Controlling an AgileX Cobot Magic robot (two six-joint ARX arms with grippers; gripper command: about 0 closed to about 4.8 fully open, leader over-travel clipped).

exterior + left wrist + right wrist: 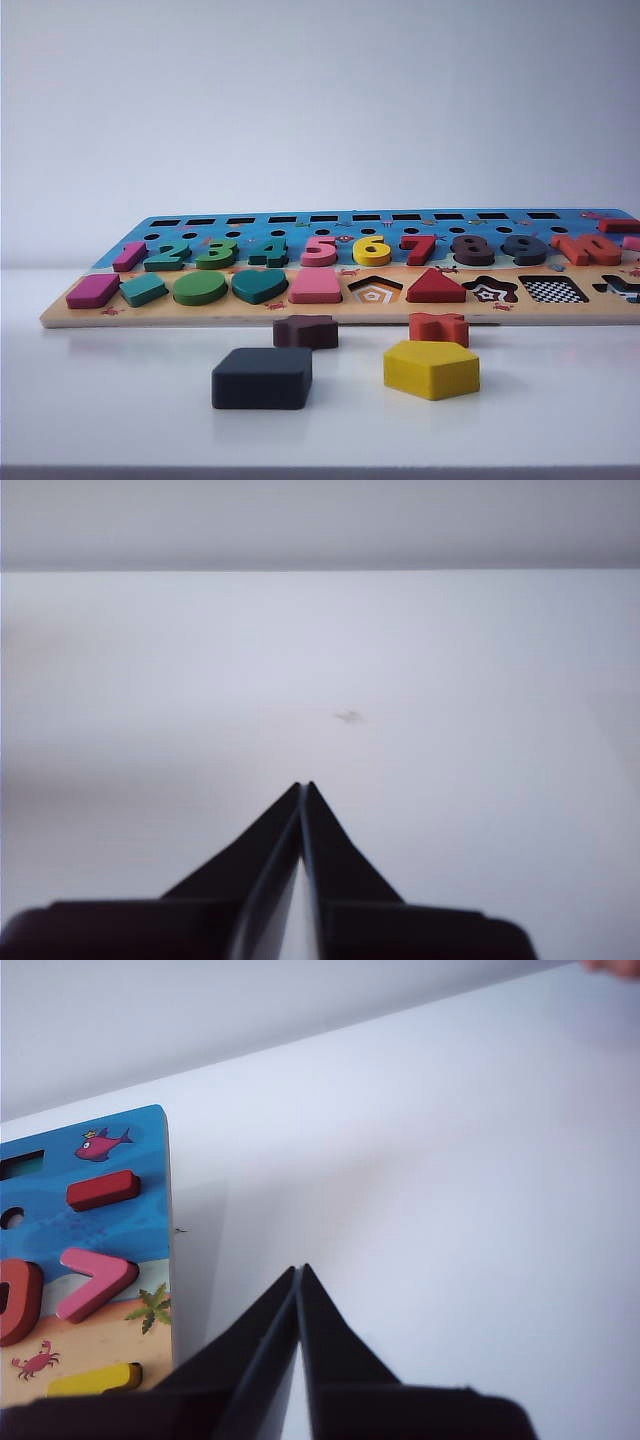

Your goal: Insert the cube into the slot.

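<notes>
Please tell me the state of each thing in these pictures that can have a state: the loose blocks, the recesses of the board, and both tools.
cube: loose on the table, flat, not inserted.
slot: empty, checkerboard floor showing.
yellow pentagon block: loose on the table.
pentagon recess: empty.
star recess: empty.
dark-brown star block: loose before the board.
left tool: shut, holding nothing, over bare table.
right tool: shut, holding nothing, beside the board's edge.

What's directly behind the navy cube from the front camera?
Behind the cube lies a dark-brown star block, then the puzzle board. The cube hides nothing behind it. Both grippers are elsewhere.
</notes>
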